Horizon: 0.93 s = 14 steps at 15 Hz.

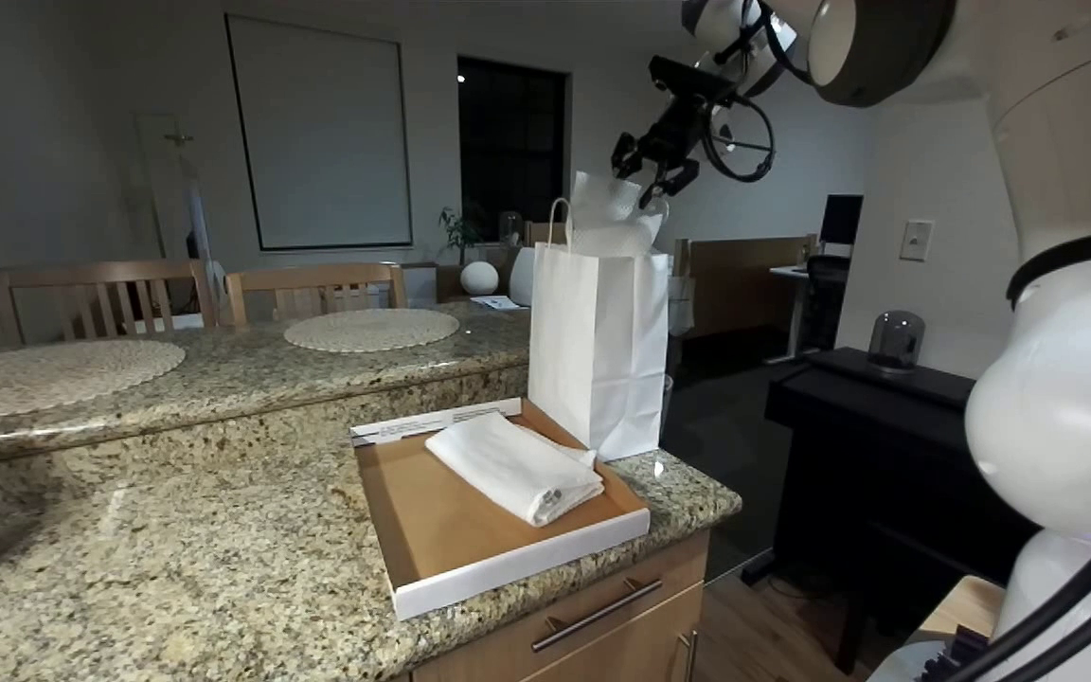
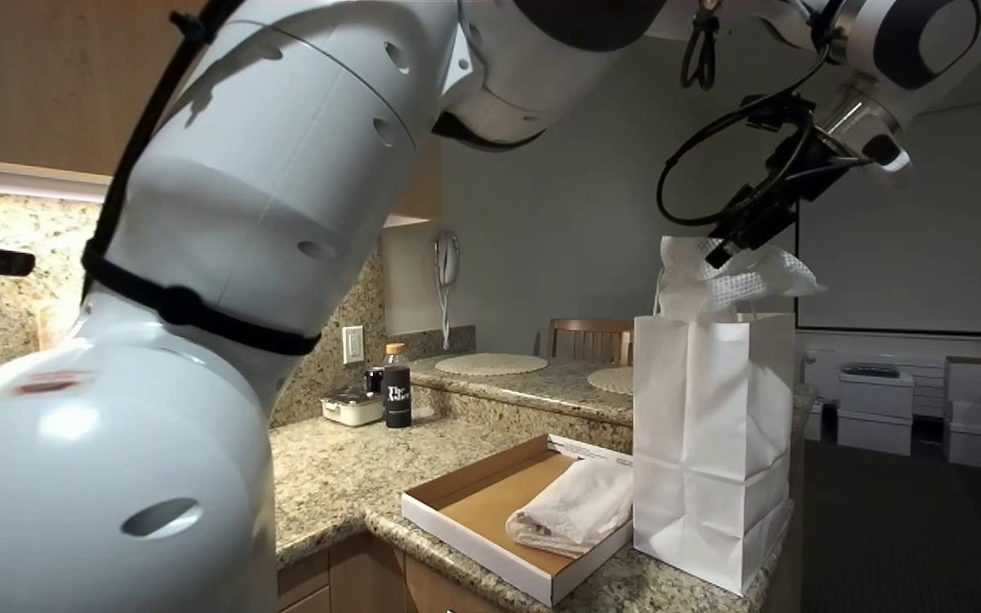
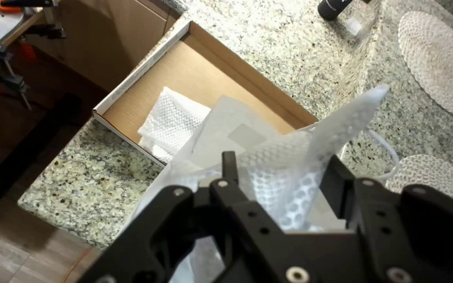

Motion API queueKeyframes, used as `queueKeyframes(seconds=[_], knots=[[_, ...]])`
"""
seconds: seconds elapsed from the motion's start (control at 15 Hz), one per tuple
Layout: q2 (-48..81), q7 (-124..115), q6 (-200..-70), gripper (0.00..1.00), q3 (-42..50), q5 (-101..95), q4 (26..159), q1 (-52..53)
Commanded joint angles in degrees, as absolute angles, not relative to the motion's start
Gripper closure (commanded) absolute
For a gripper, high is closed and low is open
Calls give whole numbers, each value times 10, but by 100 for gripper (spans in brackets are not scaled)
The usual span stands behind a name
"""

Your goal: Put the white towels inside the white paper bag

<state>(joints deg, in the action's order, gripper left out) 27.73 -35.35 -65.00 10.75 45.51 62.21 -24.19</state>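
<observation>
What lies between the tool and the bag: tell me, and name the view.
A rumpled towel, sticking up from the bag toward the tool. Both exterior views show it.

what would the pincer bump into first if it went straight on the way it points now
Most likely the white towel sticking out of the white paper bag; depth is unclear, so the pincer may touch it already.

In an exterior view: tray on worktop, lower centre. Towel in tray, toward right. Bag right of frame centre, just beside tray's far right side. Another towel partly in bag mouth, fingers at its top. Placemats, left, on raised ledge.
</observation>
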Motion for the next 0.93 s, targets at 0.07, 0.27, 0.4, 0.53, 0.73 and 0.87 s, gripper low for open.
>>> queueKeyframes(seconds=[0.07,0.27,0.4,0.53,0.73,0.87], knots=[[234,-272,-641,81,94,435,616,-221],[217,-244,-645,98,82,427,588,-197],[217,-245,-643,100,77,417,562,-177],[210,-273,-675,100,81,413,557,-162],[204,-323,-723,68,97,445,573,-177],[197,-335,-739,55,114,462,589,-200]])
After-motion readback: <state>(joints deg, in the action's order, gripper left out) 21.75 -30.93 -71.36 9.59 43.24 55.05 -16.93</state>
